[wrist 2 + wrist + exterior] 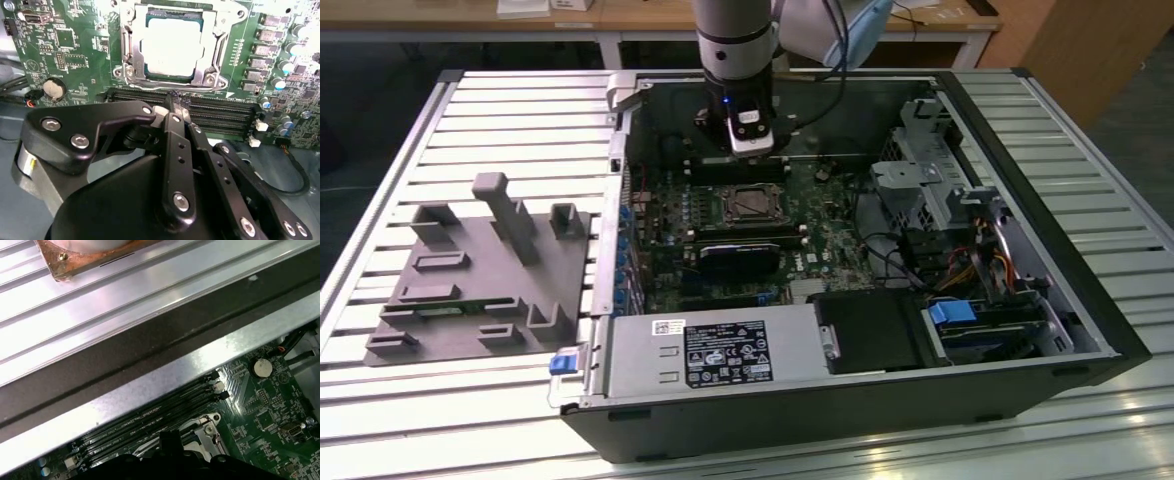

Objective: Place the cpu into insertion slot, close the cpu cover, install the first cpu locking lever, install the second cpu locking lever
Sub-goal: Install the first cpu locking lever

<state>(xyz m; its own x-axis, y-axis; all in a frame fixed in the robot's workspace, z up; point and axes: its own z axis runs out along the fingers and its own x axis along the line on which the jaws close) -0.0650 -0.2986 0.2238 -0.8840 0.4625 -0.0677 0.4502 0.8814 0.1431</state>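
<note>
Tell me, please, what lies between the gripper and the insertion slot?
The long black memory slots run between the gripper and the insertion slot, in the second wrist view.

The slatted metal table bears 2 things — an open computer case and a grey fixture plate.

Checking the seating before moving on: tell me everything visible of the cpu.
The cpu is a small flat square chip with a bright silver-grey metal top and a thin green edge. It lies level in the insertion slot, its top showing through the window of the silver cpu cover framing it. The pincer hangs apart from it, over the memory slots.
</note>
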